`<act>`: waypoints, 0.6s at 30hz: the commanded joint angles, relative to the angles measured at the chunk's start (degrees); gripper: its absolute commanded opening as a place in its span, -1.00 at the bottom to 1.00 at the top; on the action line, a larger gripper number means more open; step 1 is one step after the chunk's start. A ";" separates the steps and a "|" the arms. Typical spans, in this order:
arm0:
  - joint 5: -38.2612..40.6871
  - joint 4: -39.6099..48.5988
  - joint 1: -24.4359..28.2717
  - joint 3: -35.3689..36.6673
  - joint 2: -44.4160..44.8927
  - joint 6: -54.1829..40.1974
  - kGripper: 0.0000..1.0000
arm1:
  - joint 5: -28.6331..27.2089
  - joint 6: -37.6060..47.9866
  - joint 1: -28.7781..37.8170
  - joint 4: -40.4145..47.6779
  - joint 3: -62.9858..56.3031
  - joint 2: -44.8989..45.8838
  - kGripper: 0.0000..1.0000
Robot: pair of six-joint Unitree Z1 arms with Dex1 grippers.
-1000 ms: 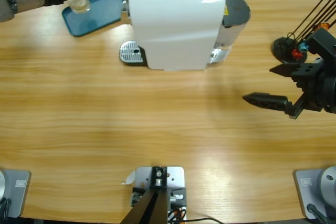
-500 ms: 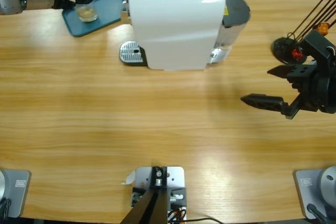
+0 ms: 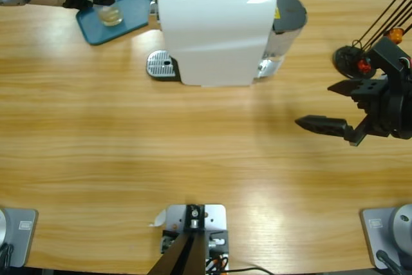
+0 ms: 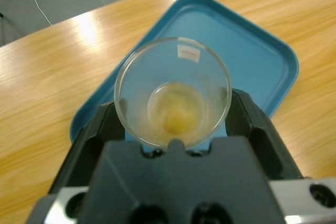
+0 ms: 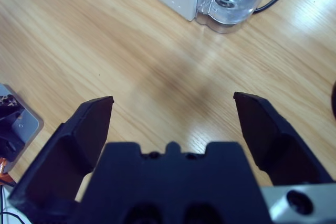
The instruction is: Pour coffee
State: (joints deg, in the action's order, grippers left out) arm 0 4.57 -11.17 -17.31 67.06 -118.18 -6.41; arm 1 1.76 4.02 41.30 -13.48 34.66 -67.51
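No legible text; small white sticker on glass tumbler point(image 4: 173, 93), unreadable.

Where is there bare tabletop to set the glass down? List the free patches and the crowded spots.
Free: the wide bare wood in front of the coffee machine, down to the near edge, and the strip left of its drip plate, below the blue tray. Crowded: the far edge, and the right side by the capsule stand and the open right gripper.

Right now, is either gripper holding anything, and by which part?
The left gripper holds the tumbler by its lower sides, over the tray. The right gripper is open and empty.
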 commanded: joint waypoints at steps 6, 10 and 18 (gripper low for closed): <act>-5.26 1.47 -2.08 -2.87 -1.74 -0.57 1.00 | 0.35 -0.68 -0.78 0.56 -1.17 -0.84 1.00; -6.49 0.90 -2.20 -4.96 1.94 -0.47 1.00 | 0.19 -0.68 -0.78 0.52 -1.17 -0.59 1.00; -5.54 -3.68 -2.80 -14.80 16.77 1.45 1.00 | -0.35 -0.68 -0.78 0.47 -1.44 0.67 1.00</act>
State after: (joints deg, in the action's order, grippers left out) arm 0 -0.86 -11.12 -19.11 61.23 -113.53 -6.52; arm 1 1.76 3.98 41.18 -13.48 34.66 -67.51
